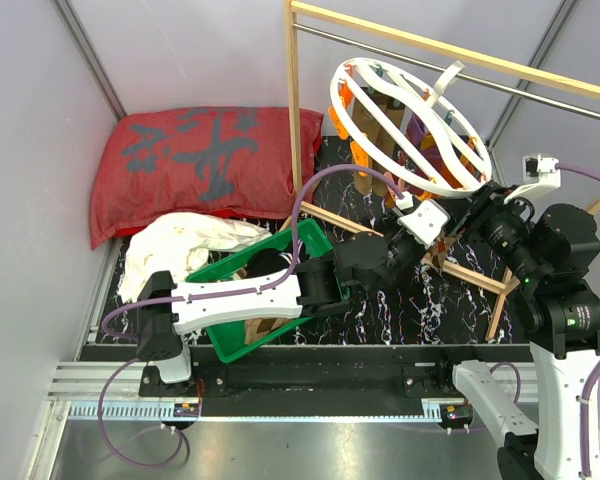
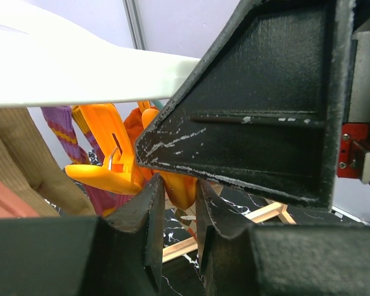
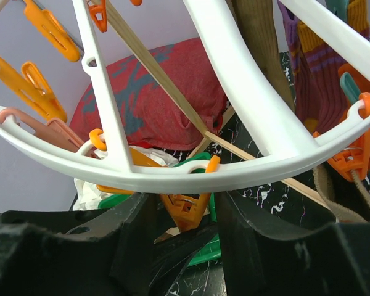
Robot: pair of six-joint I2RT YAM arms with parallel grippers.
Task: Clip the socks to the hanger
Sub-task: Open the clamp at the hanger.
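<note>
Jaws of my left claw (image 2: 179, 184) stand narrow, seemingly pinching an orange clip (image 2: 184, 193) under the hanger (image 2: 80, 68); my right claw (image 3: 185, 198) straddles the same clip (image 3: 185, 211), grip I cannot tell.

Bright, even light with soft shadows; wrist views blur up close.

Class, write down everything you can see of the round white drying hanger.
The hanger is a large round white plastic ring with curved cross-bars. It is tilted and hangs by its white hook from the metal bar of a wooden-framed rail. Small orange clips dangle round its rim, and a brown sock and a purple striped sock hang from it. The left gripper pinches one clip. The right gripper straddles the same one below the rim, not yet closed on it.
</note>
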